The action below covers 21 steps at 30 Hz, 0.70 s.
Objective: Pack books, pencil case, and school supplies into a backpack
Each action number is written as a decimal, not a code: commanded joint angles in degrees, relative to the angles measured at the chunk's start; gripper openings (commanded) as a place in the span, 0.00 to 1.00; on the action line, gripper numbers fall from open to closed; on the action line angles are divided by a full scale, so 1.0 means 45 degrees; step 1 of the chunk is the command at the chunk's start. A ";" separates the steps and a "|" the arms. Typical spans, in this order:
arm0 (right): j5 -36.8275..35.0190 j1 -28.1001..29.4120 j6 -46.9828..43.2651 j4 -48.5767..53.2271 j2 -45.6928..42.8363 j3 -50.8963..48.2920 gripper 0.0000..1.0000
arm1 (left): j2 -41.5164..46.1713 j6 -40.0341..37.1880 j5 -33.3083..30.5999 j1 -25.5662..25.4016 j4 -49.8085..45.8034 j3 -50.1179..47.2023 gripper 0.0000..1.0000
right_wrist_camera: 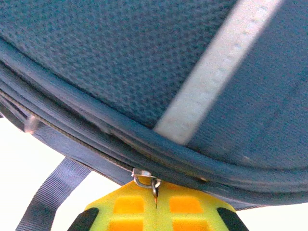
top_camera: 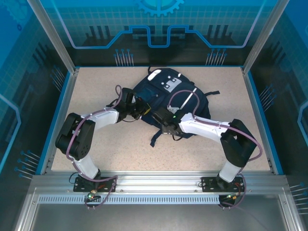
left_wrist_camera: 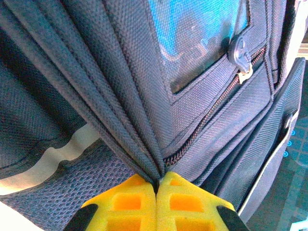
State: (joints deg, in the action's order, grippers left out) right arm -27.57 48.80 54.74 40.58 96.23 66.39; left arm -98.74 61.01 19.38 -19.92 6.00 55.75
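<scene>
**A:** Item one, the backpack [top_camera: 166,94]: where is it?
**B:** Navy, lying flat on the tabletop [top_camera: 96,149], centred and toward the far edge, with white patches at its far end. Dark straps [top_camera: 155,138] trail off its near side.

**A:** Overhead view against the wrist views?
**B:** Overhead shows both arms bent inward, meeting at the pack's near-left part. The jaws are too small to read there.
- **Left wrist view:** the left tool [left_wrist_camera: 156,185] has its yellow fingers pressed together, pinching a fold of fabric [left_wrist_camera: 130,130] beside a zip line. A round tab [left_wrist_camera: 239,52] hangs higher up.
- **Right wrist view:** the right tool [right_wrist_camera: 155,195] is closed on a metal zipper pull [right_wrist_camera: 144,179] at the pack's seam, below a pale stripe [right_wrist_camera: 216,72]. A webbing strap [right_wrist_camera: 48,192] hangs to the left.

**A:** Surface and room?
**B:** Speckled beige tabletop with a blue border [top_camera: 260,115]. Aluminium posts [top_camera: 50,33] stand at the far corners, with blue printed panels [top_camera: 159,21] behind.

**A:** Clearance?
**B:** Bare tabletop lies to the left, right and near side of the pack. Its far end reaches right up to the far border.
</scene>
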 commanded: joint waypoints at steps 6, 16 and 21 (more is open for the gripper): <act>-0.1655 -0.0548 -0.0797 0.2444 -0.1375 -0.0723 0.00 | -0.0173 -0.0880 -0.0913 0.1133 -0.1036 0.0551 0.00; 0.3407 -0.0513 -0.4917 -0.2369 -0.0987 0.0964 0.00 | 0.1977 -0.1061 -0.0946 0.1580 -0.1715 -0.0706 0.48; 0.4664 -0.0512 -0.5274 -0.3235 0.0190 0.2175 0.00 | 0.3230 -0.0116 -0.0158 0.1576 -0.0684 -0.2308 0.56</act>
State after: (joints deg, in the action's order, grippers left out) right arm -11.73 46.85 34.39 33.82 94.85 72.27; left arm -86.50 58.46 16.49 -12.64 1.54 49.10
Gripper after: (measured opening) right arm 0.061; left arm 0.563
